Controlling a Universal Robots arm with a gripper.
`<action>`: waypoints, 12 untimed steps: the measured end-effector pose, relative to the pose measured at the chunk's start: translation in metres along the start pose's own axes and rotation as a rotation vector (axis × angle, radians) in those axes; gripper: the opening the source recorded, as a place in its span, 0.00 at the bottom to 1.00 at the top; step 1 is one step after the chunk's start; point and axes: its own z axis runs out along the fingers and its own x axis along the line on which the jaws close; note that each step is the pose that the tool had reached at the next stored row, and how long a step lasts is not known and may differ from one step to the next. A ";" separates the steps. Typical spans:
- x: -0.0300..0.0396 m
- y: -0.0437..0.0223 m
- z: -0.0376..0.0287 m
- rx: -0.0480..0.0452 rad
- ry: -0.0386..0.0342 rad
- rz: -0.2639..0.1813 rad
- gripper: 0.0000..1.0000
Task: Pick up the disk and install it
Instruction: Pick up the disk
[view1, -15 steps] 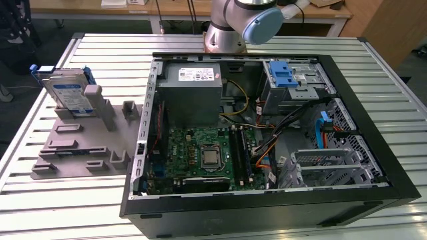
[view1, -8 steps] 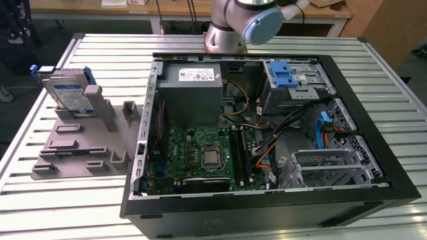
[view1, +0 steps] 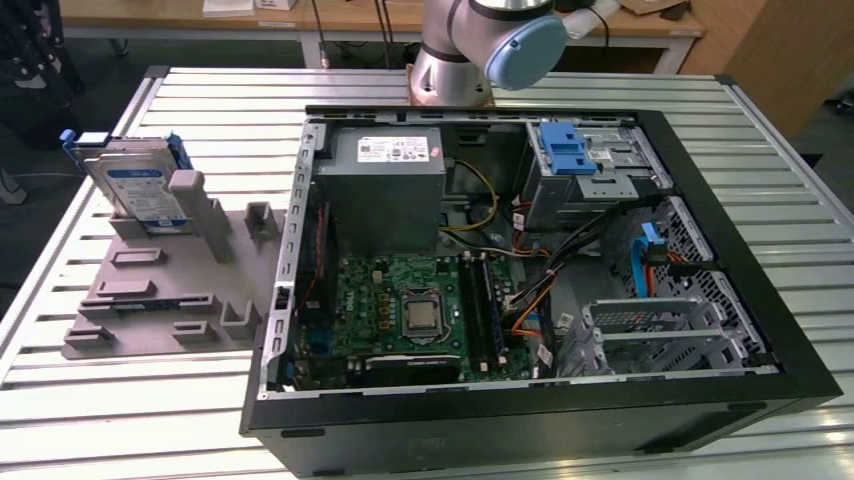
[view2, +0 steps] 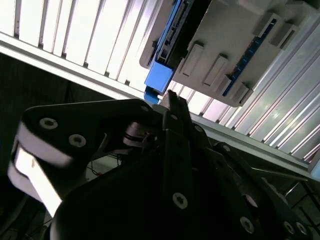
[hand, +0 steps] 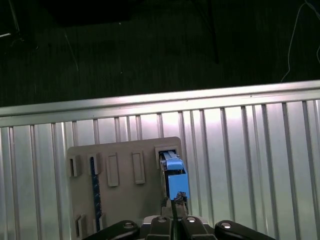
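Ribbed metal table (view1: 80, 400) is carrying the disk (view1: 139, 186), standing on edge in a grey holder (view1: 147, 300), at the exterior view's ten o'clock from the computer case (view1: 534, 418). In the first wrist view the gripper (hand: 173, 204), clenched empty, is hovering with the disk's thin edge dead ahead.

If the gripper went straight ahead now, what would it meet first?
Probably the disk, at its blue carrier end, in the grey holder; the gripper lines up with it in both wrist views, depth unclear.
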 end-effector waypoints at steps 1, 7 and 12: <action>0.0000 0.0000 0.0000 0.0000 0.0000 0.000 0.17; 0.0000 0.0000 0.0003 0.0000 0.0001 0.000 0.41; 0.0000 0.0000 0.0003 -0.0001 0.0001 0.000 0.59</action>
